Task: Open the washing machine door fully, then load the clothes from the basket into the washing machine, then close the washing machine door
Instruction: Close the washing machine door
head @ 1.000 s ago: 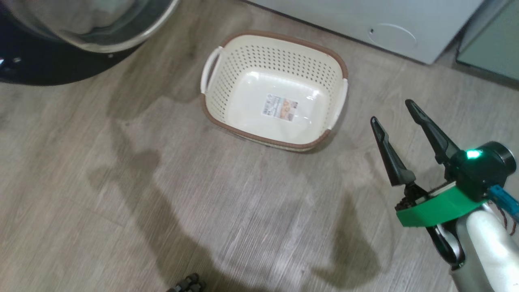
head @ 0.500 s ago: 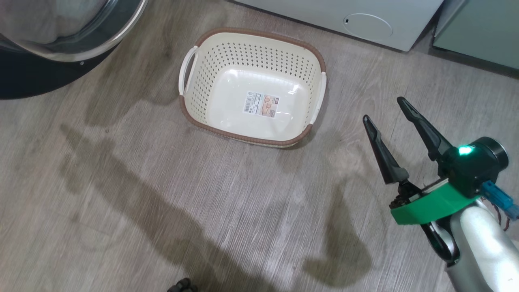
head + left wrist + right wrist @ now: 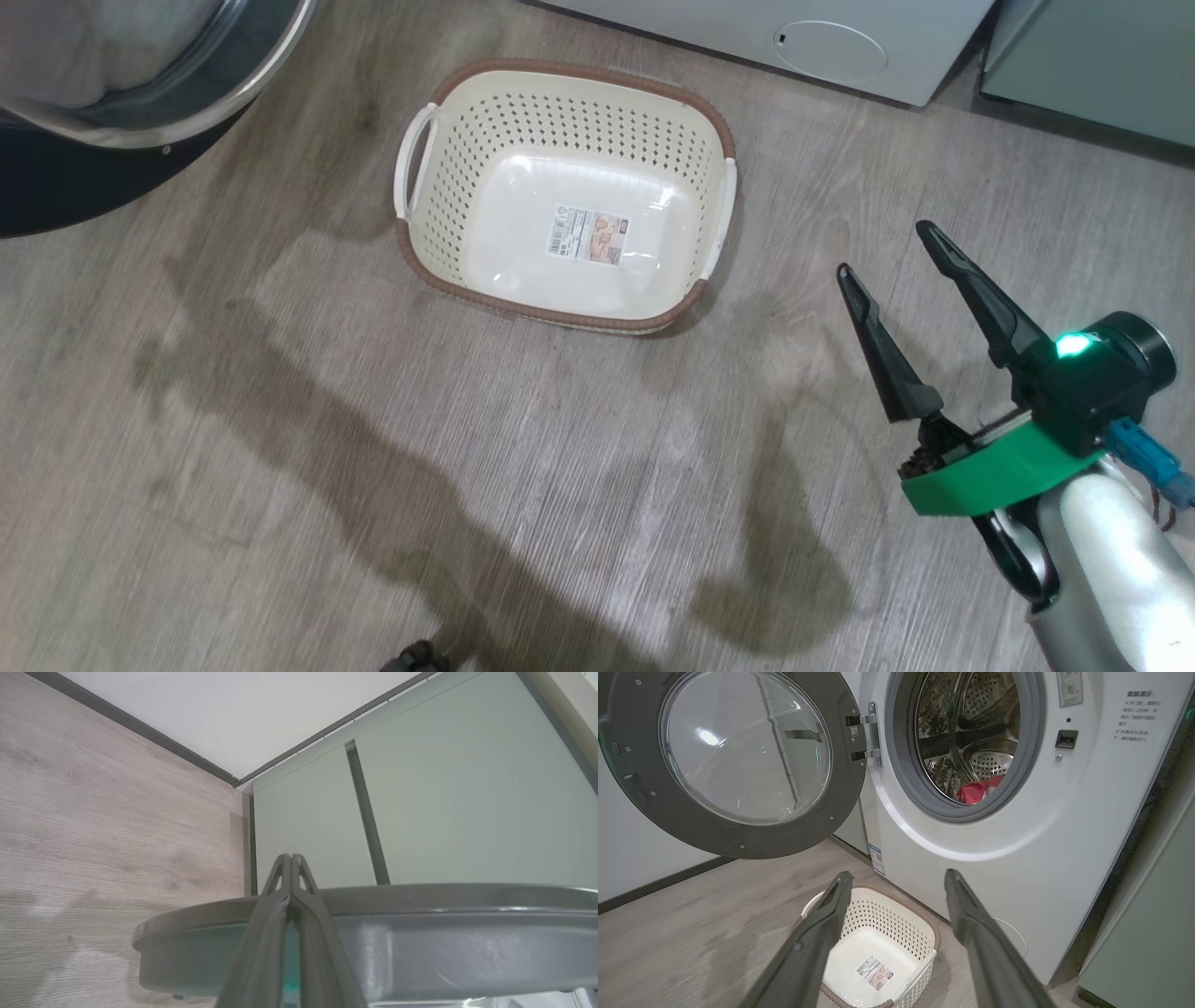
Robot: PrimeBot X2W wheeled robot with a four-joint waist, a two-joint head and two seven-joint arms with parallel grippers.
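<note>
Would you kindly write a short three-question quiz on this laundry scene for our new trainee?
1. True or false: the basket is full.
2. Where is the red garment? A) in the drum B) in the basket C) under the basket
3. Which tool is shut, left or right?
Key: 1. false; 2. A; 3. the left tool.

A home laundry corner: a white front-loading washing machine (image 3: 971, 858) stands beside pale green cabinets (image 3: 444, 802) on a grey wood-look floor (image 3: 373, 420), with a perforated laundry basket (image 3: 560, 121) before it.
</note>
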